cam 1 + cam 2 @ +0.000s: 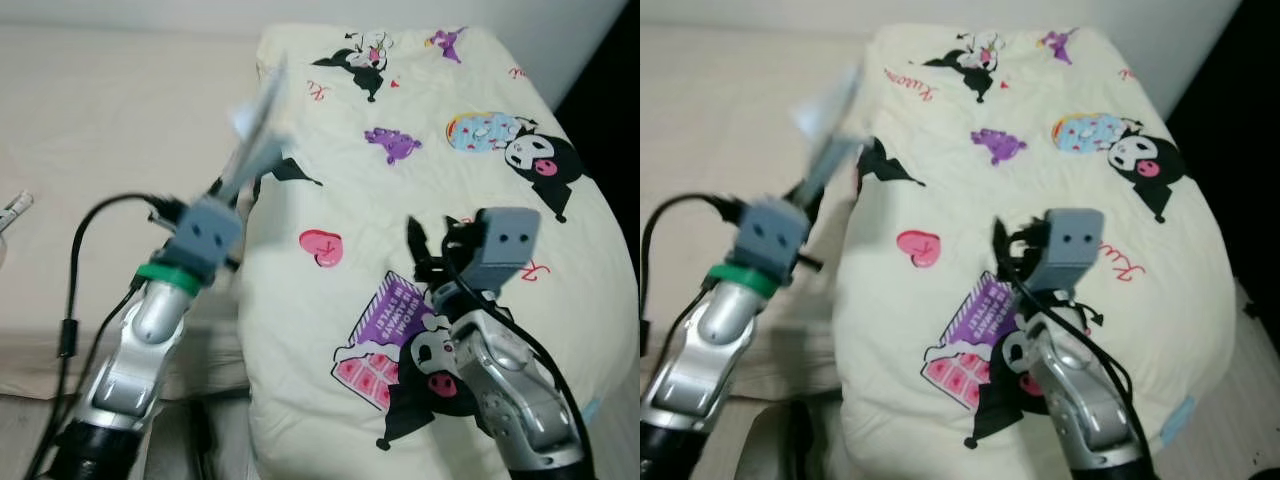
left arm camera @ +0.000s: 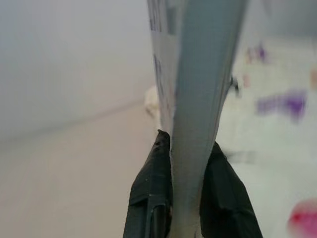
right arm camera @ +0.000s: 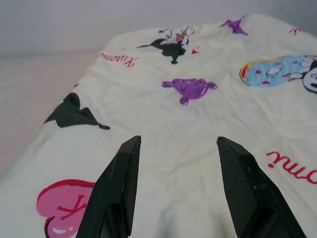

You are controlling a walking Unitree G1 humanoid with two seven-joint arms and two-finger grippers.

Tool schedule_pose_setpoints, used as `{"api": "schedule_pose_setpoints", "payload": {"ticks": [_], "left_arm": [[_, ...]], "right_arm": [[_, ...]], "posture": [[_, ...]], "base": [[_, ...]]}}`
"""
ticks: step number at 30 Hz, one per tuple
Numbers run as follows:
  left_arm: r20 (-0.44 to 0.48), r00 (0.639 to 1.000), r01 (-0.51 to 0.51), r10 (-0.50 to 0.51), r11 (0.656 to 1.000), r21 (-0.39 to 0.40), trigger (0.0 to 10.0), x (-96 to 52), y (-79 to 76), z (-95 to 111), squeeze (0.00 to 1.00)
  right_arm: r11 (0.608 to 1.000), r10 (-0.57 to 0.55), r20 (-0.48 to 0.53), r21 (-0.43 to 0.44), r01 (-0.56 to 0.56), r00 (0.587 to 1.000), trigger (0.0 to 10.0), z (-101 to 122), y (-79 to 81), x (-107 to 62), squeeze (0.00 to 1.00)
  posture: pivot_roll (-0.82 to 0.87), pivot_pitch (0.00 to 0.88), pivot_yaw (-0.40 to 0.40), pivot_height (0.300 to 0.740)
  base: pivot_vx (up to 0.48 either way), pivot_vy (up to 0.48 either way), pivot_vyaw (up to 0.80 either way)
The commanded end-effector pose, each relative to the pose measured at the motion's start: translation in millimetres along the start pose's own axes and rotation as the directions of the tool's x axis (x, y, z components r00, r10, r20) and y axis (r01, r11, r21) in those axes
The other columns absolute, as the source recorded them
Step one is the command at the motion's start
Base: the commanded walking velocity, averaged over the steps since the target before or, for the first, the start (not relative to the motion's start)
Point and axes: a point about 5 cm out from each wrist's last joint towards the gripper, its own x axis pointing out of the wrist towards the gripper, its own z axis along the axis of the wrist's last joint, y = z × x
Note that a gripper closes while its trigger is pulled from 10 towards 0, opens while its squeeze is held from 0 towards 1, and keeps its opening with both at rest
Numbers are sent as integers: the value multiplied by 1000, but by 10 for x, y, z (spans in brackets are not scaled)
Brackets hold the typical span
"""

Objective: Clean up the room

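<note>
Pinching a pack, the left gripper [image 2: 190, 196] risks dropping it; right gripper [image 3: 178, 188] open over the quilt [image 1: 470, 200]

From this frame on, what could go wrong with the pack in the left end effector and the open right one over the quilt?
1. The left end effector pinches the pale pack only at its lower end; it holds its shape but could slip out.
2. The open right end effector hovers close over the cartoon-print quilt; lowering it might snag the fabric.
</note>
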Motion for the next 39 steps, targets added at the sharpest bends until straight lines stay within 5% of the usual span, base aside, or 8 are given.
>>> {"api": "schedule_pose_setpoints", "payload": {"ticks": [1, 4, 8, 13, 17, 19, 39], "left_arm": [[3, 1000, -29, 29, 993, -115, 10000, 18, 44, 89, 0], [-43, 999, -32, 23, 971, -238, 10000, 76, 28, 129, 0], [-146, 989, -41, 0, 960, -278, 10000, 60, 23, 21, 0], [-197, 980, -39, -17, 960, -276, 10000, 10, 8, -55, 0], [-304, 951, -6, -47, 985, -170, 10000, -8, -4, -196, 0], [-318, 947, -5, -54, 983, -182, 10000, -8, 3, -207, 0], [-346, 936, 4, -60, 987, -160, 10000, 6, 29, -270, 0]], "right_arm": [[999, -26, -6, -23, 26, 1000, 10000, -32, -68, 2, 0], [997, -36, 24, -61, 37, 999, 10000, -49, -94, 42, 0], [994, -68, 43, -82, 71, 997, 10000, -81, -127, 66, 0], [991, -95, 55, -89, 100, 994, 10000, -110, -131, 76, 0], [990, -95, 55, -94, 100, 994, 10000, -138, -122, 82, 0], [990, -97, 56, -96, 102, 994, 10000, -143, -129, 84, 0], [983, -140, 70, -107, 147, 988, 10000, -183, -184, 99, 0]], "posture": [[-46, 90, 46, 544], [-41, 83, 42, 559], [-40, 80, 41, 574], [-41, 78, 40, 594], [-44, 77, 39, 613], [-46, 78, 40, 618], [-48, 81, 45, 702]], "base": [[0, 0, 0], [0, 0, 0], [0, 0, 0], [0, 0, 0], [0, 0, 0], [0, 0, 0], [0, 0, 0]]}}
